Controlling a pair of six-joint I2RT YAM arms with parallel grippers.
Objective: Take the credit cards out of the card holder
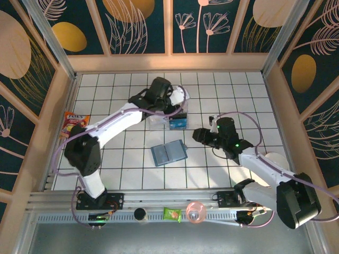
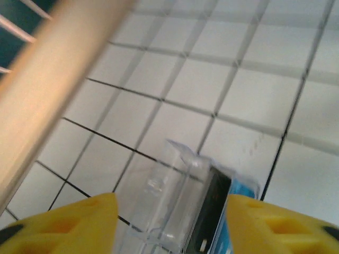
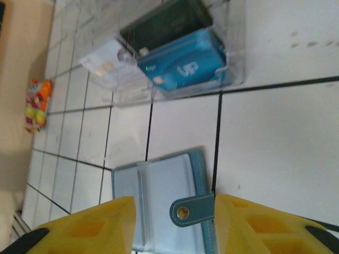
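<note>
a white tiled table (image 1: 132,174) carries everything. the soft teal folding card holder (image 1: 169,153) lies open and flat near the middle of the table, with its lighter blue-grey inside facing up. its little strap with a round snap (image 3: 184,212) sticks out to one side.

just past the card holder, toward the far edge, sits a clear plastic tray (image 1: 156,123). a thin bright blue credit card (image 3: 185,69) rests in the tray, right beside a flat black rectangle (image 3: 164,21). something pale and flat (image 3: 108,63) lies in the other part of the tray.

the left gripper (image 2: 170,211) hangs over the tray. its yellow fingers (image 2: 79,222) are spread wide apart and hold nothing.

the right gripper (image 3: 175,206) hangs to the right of the open card holder, toward the right edge of the table. its yellow fingers (image 3: 265,222) are apart too, with nothing between them.

an orange and red snack packet (image 1: 71,124) lies at the left edge of the table. a small green packet (image 1: 172,214) and a round pink thing (image 1: 196,211) sit on the metal rail along the near edge.
</note>
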